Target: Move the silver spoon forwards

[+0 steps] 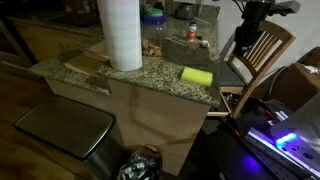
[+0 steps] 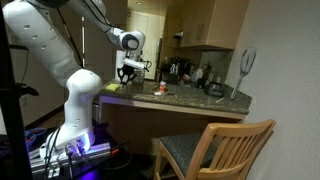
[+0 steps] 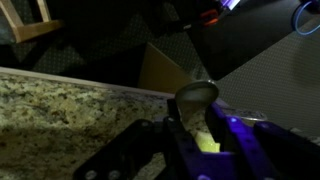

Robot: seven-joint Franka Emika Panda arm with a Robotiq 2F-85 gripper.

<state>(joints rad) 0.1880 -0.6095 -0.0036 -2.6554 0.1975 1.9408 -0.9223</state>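
between the jaws, closed tight around it, the silver spoon [image 3: 197, 95], bowl protruding

Tall white paper towel roll [image 1: 120, 35] upper centre, on speckled granite countertop [image 1: 150, 72]; yellow rectangular sponge [image 1: 196, 75] centre-right; wooden slat-back chair [image 2: 192, 150] upper right.

The arm [image 2: 76, 88] has glossy white rounded segments with dark joints and a black pincer [image 2: 127, 78].

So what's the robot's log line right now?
gripper: shut on small shiny silver spoon | spoon: held above edge of speckled granite counter | yellow rectangular sponge: lying on counter
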